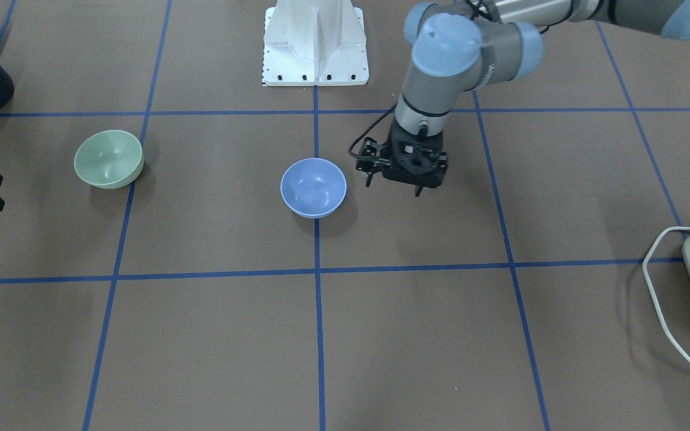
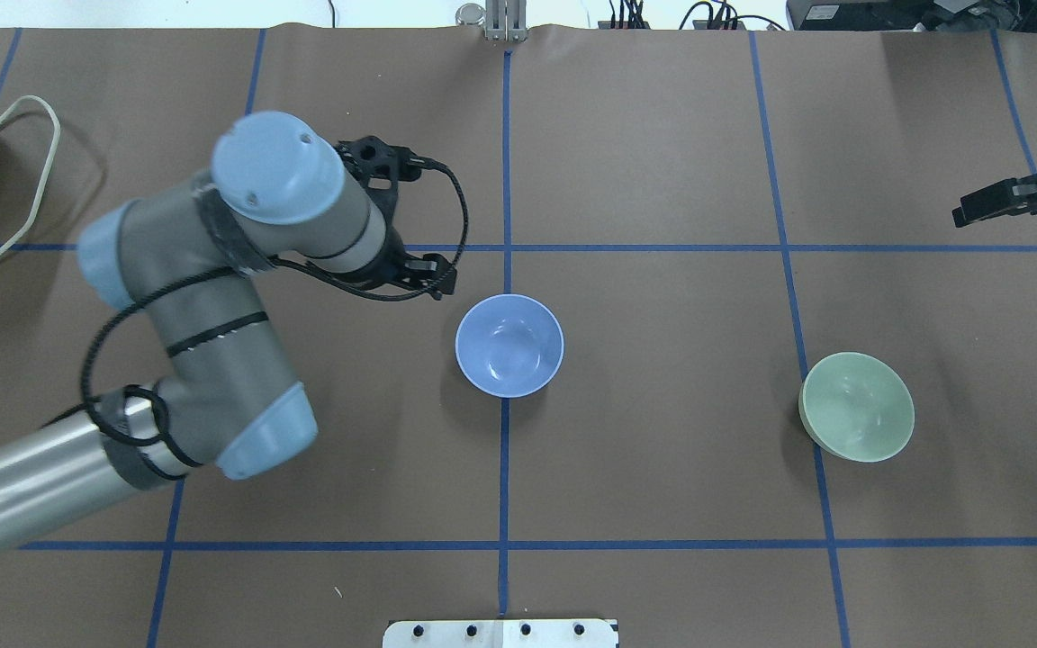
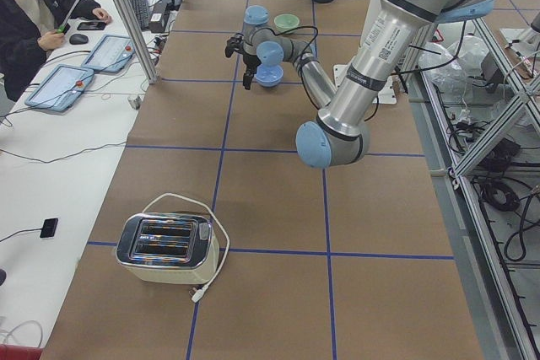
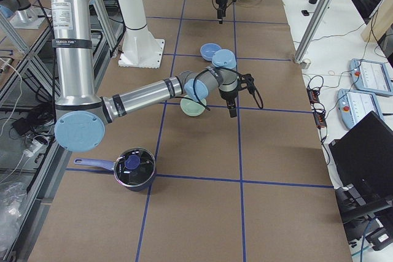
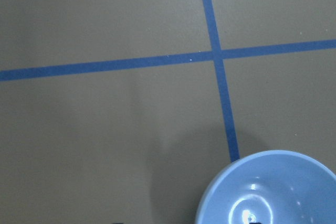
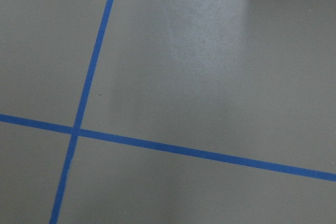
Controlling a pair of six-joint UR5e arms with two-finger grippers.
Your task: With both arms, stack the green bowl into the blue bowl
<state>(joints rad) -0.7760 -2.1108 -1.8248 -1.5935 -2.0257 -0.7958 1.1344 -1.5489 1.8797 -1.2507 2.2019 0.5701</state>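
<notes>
On the worktop [image 2: 662, 450]: bowls well apart, neither held

Green bowl [image 2: 856, 407] on robot's right side, mouth up. Round, so no long axis, only the vertical one. Blue bowl [image 2: 509, 346] at centre, mouth up. Left hand [image 1: 393, 187] hangs just beside it, fingers spread, empty. Right hand [image 2: 978, 209] near green bowl; fingers spread. Risks: smooth rim slipping from a pinch; left hand nudging blue bowl off-spot.
</notes>
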